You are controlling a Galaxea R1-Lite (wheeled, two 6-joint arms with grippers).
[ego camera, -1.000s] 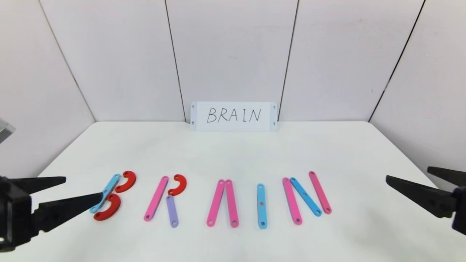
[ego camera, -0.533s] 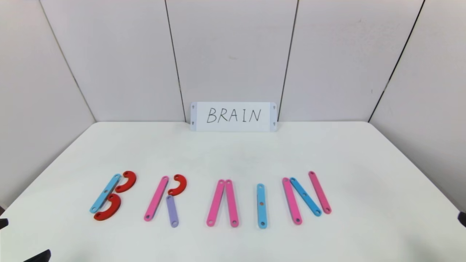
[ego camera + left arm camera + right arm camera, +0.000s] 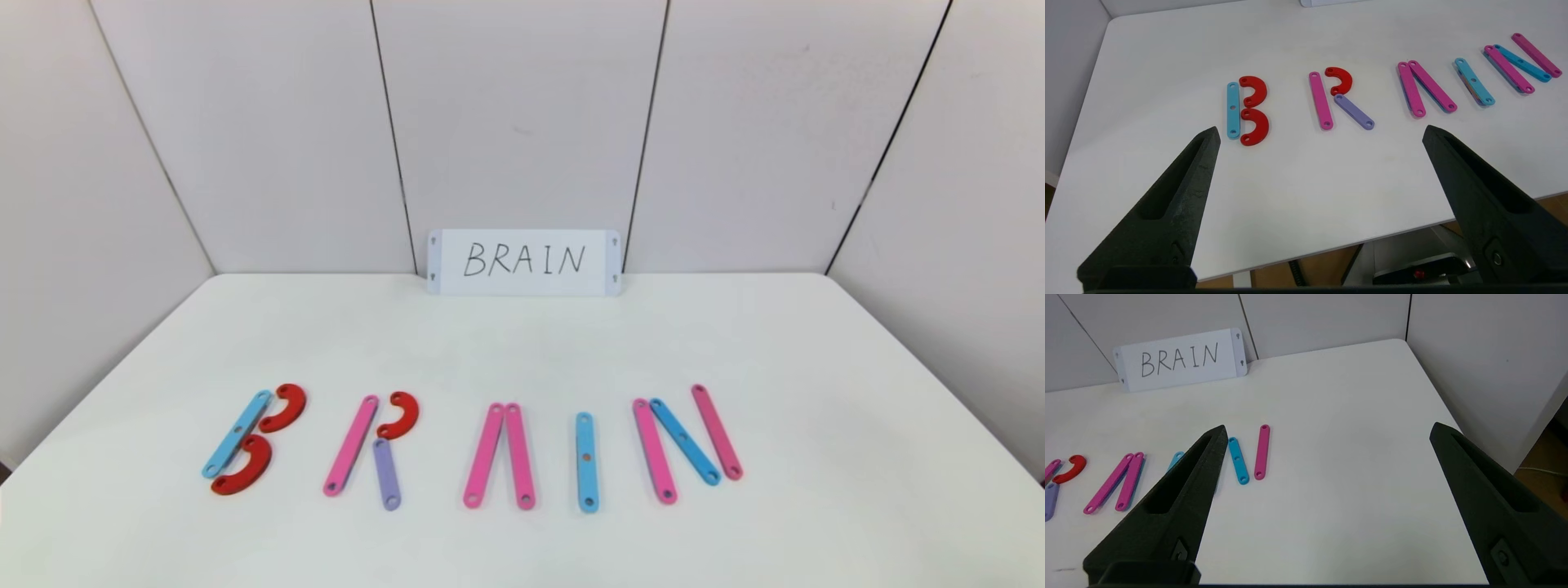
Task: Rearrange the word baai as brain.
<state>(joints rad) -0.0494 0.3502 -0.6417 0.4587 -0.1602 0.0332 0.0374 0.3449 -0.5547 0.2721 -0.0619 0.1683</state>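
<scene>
- The white table point(image 3: 522, 343) carries everything, walled behind by pale panels.
- The white card point(image 3: 523, 261), handwritten BRAIN, stands at the table's far edge against the wall.
- The word brain point(image 3: 473, 445) lies flat in a row across the near half of the table, five letters well apart from one another.
- The left gripper point(image 3: 1321, 132) hangs over the table's near edge at the B end of the row, fingers spread wide, gripping nothing.
- The right gripper point(image 3: 1327, 430) hovers near the N end, likewise spread wide and empty.
- The N point(image 3: 687, 441) is two pink bars with a light-blue diagonal between.
- The A point(image 3: 500, 455) is two pink bars meeting at the top.
- The R point(image 3: 371, 449) is a pink bar, a red curve and a lilac leg.
- The B point(image 3: 249, 441) is a light-blue bar with two red curves beside it.
- The I point(image 3: 586, 461) is one light-blue bar.
</scene>
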